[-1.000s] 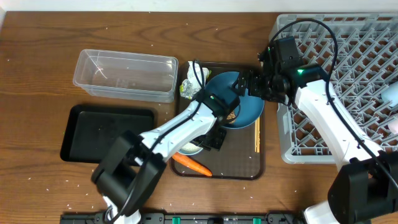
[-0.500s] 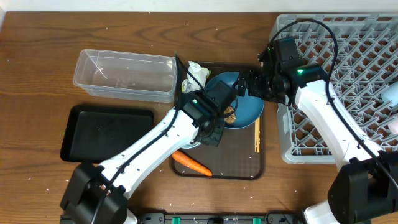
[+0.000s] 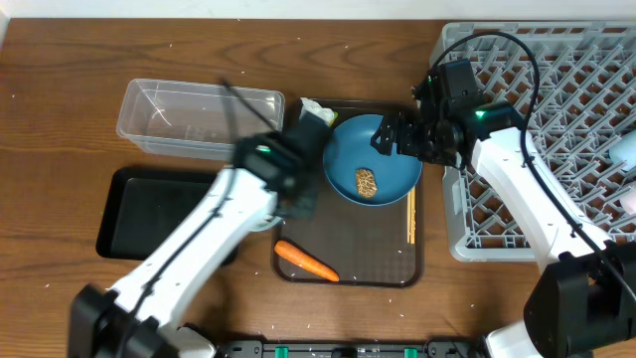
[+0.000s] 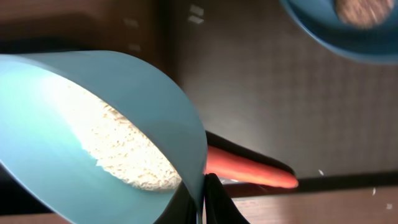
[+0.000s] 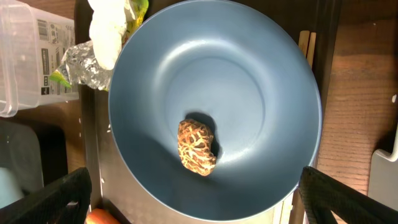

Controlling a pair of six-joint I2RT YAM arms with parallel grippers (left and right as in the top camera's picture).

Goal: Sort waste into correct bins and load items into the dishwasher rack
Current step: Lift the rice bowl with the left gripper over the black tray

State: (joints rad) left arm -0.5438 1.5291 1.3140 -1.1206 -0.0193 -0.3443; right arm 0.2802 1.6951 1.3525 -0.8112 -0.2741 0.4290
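Barely begun, with left gripper (image 4: 202, 198) clamped on the rim of the cup (image 4: 93, 118) of rice (image 4: 127, 155) above the serving tray (image 3: 368, 261), right gripper (image 3: 386, 139) spread wide over the plate (image 3: 396, 167) with the lump (image 3: 366, 183), carrot (image 3: 306, 262), wrapper (image 3: 316, 109) and chopsticks (image 3: 411, 214) unsorted, tub (image 3: 199, 92) and black tray (image 3: 164, 214) empty.

Overhead straight down, wrists close — plate (image 3: 394, 162) shared

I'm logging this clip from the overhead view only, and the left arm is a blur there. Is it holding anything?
Observer: Yes. The left wrist view shows the left fingers pinching the rim of a blue-inside cup.
Operator: Is there anything in it?
Observer: White rice grains, lying against the tilted cup's inner wall.
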